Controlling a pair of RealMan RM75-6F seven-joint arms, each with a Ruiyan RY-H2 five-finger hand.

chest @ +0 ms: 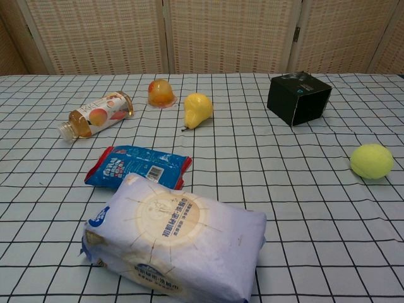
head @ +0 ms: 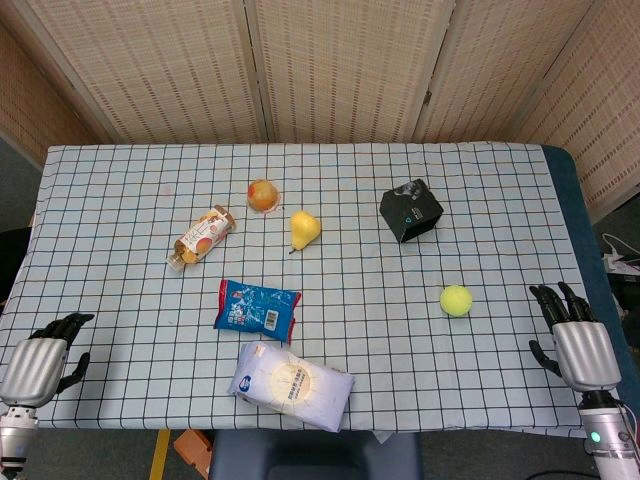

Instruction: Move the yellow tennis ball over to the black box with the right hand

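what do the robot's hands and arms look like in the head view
Both the left hand and the right hand have a smooth silver-grey back plate and black, segmented fingers. Each sits on a pale grey wrist; the right wrist carries a small green light. The chest view shows neither.

Both hands sit low at the near corners of the head view — the chest view shows neither. The left hand (head: 38, 360) lies with its silver back up, dark fingers curled forward and slightly apart, holding nothing. The right hand (head: 577, 338) rests likewise, back up, its dark fingers pointing away and spread — empty too. Only each wrist shows below.
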